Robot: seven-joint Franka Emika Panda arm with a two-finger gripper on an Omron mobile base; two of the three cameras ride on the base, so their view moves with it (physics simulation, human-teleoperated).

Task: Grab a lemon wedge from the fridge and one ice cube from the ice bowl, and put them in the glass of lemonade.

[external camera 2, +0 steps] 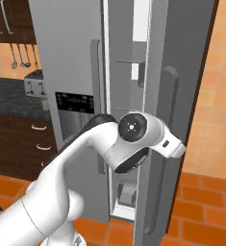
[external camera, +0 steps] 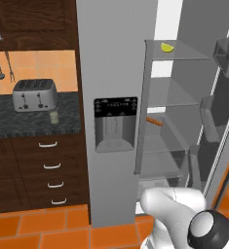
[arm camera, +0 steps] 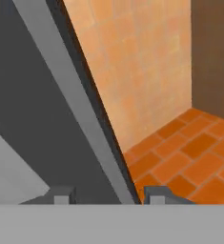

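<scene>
Tall grey fridge (external camera: pixel 113 73), right door open; small yellow lemon wedge (external camera: pixel 167 47) on top glass shelf. Gripper (arm camera: pixel 105 194) jaws part-open, apparently in front of the door's outer face, nothing held. Risk: arm clips door or shelf reaching up.

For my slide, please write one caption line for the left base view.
Grey double-door fridge with right door open, small yellow lemon wedge on its top shelf, silver toaster on the dark counter.
</scene>
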